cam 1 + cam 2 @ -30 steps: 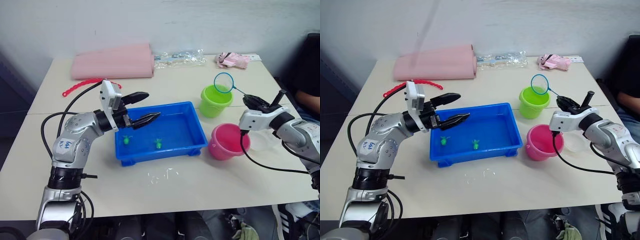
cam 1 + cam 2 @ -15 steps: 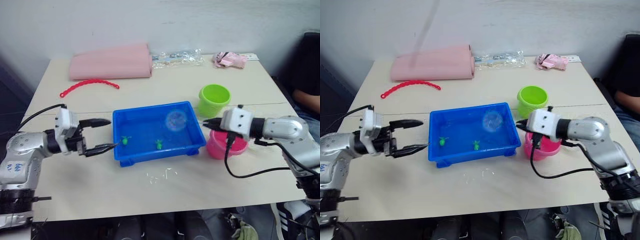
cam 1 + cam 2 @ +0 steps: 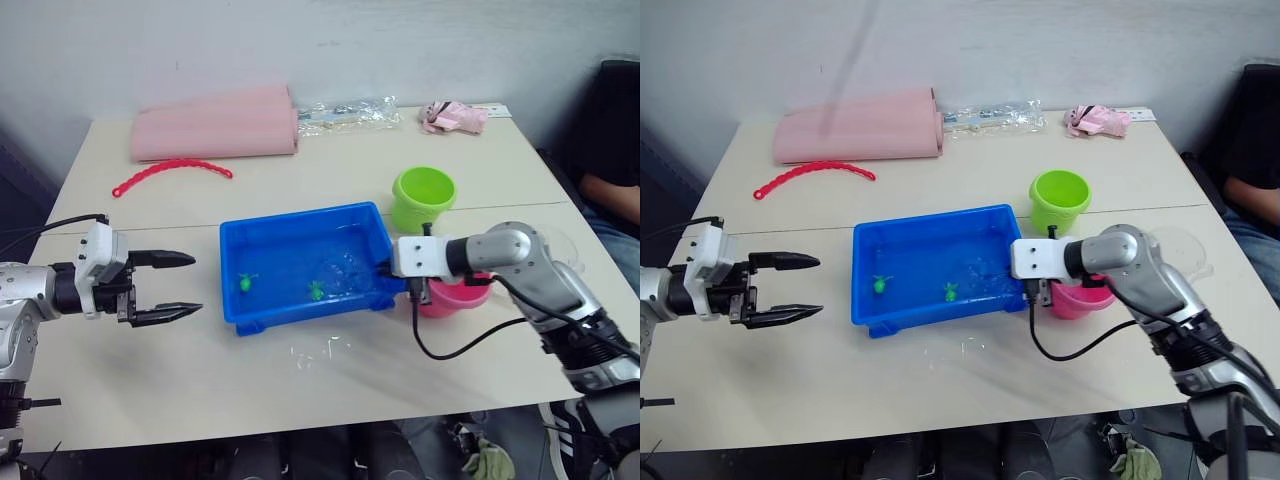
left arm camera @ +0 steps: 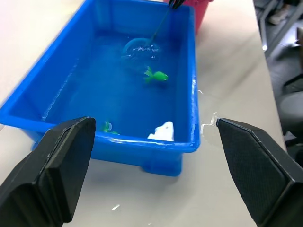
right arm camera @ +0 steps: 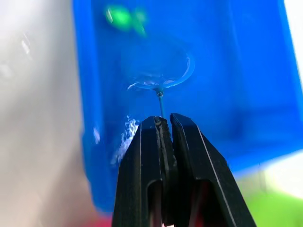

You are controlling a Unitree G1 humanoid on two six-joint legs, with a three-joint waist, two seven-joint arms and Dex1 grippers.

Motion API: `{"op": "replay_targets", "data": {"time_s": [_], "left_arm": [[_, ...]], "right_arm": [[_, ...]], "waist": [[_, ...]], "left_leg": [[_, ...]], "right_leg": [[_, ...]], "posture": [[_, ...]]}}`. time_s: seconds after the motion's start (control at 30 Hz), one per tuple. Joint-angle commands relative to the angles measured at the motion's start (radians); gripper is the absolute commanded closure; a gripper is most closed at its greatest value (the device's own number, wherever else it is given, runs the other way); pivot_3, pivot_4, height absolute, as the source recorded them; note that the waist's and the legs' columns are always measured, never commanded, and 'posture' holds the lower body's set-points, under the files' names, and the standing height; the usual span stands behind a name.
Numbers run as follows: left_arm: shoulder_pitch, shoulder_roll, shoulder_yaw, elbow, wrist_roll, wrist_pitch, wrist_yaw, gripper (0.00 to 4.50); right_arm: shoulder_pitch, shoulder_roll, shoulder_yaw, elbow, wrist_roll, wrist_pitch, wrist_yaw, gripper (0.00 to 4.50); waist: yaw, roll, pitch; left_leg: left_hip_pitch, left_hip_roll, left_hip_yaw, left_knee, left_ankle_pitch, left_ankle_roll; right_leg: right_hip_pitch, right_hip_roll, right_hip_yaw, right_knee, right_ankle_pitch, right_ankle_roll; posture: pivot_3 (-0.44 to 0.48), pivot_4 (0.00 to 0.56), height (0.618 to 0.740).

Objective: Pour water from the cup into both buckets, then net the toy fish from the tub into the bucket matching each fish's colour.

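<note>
Over the right end of the tub (image 3: 290, 225), I see my right gripper (image 5: 164, 124) clenched on the thin stick of the net (image 4: 141, 49), whose hoop sits down in the water just beside one green fish (image 4: 157, 75), with a second green fish (image 3: 245, 283) nearer the tub's left end. My left gripper (image 3: 170, 285) hangs over bare table well to the left of the tub, fingers spread and holding nothing. Past the tub's right end stand the green bucket (image 3: 423, 198) and, behind my right arm, the pink bucket (image 3: 447, 297).
</note>
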Motion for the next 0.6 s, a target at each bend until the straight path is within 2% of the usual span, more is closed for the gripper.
{"op": "replay_targets", "data": {"time_s": [0.03,0.4,0.57,0.6], "left_arm": [[-0.006,0.008,0.019,-0.049,-0.030,0.027,-0.005,0.05],[0.014,-0.023,0.021,-0.106,-0.026,0.035,0.020,0.05],[-0.011,-0.073,0.038,-0.134,-0.058,0.058,0.074,0.05],[-0.029,-0.101,0.058,-0.147,-0.097,0.089,0.115,0.05]], "right_arm": [[-0.003,0.022,-0.035,-0.063,0.058,0.082,0.025,4.50],[0.055,0.037,-0.150,-0.177,0.243,0.398,0.015,4.50],[0.096,0.027,-0.238,-0.229,0.330,0.496,-0.010,4.50],[0.113,0.023,-0.259,-0.240,0.341,0.495,-0.016,4.50]], "waist": [[0.001,0.000,0.000],[0.004,0.000,0.000],[0.004,0.000,0.000],[0.004,0.000,0.000]], "left_leg": [[0.000,0.000,0.000,0.000,0.000,0.000],[0.000,0.000,-0.001,0.000,0.000,0.000],[0.000,0.000,-0.001,0.000,0.000,0.000],[0.000,0.000,-0.001,0.000,0.000,0.000]], "right_leg": [[0.000,0.000,0.000,0.000,0.000,0.000],[0.000,-0.001,0.000,0.000,0.000,0.000],[0.000,-0.001,0.000,0.000,0.000,0.000],[0.000,-0.001,0.000,0.000,0.000,0.000]], "posture": [[0.000,0.150,0.740],[0.000,0.150,0.740],[0.000,0.150,0.740],[0.000,0.150,0.740]]}}
